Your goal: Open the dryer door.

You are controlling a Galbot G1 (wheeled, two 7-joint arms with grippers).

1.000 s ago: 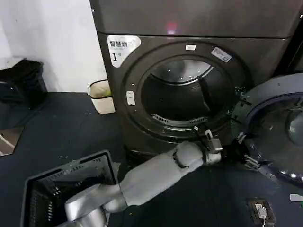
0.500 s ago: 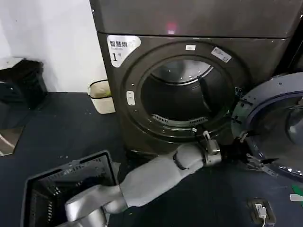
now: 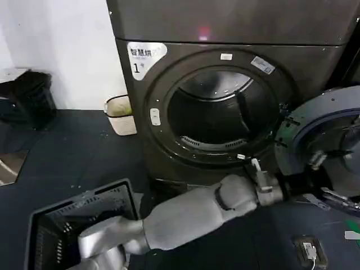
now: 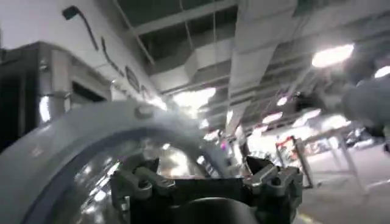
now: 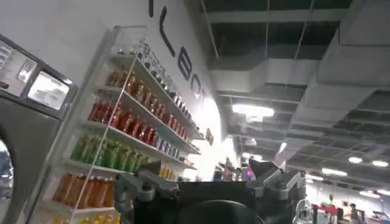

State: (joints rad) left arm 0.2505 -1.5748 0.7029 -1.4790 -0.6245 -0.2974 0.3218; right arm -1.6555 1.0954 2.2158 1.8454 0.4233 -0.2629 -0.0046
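The dryer [image 3: 169, 146], dark bronze-grey with a white "1" sticker, stands with its round drum opening uncovered. The dryer door [image 3: 292, 132] is swung wide to the right, its grey-blue inner face towards me. My left arm reaches across the floor from the lower left. The left gripper [image 3: 327, 179] is open in front of the door's inner face, near its lower part. In the left wrist view the left gripper [image 4: 204, 176] holds nothing, and the door's ring [image 4: 73, 140] curves behind it. My right gripper [image 5: 204, 176] is open and empty, pointing up towards a ceiling.
A black basket [image 3: 79, 225] sits on the dark floor at the lower left. A beige bin [image 3: 121, 115] stands against the white wall beside the dryer. A small box [image 3: 309, 250] lies on the floor at the lower right. Drink shelves [image 5: 122, 122] face the right wrist.
My left arm has stretched further right and slightly up, and the gripper has slid across the door's inner face. The door stays swung wide.
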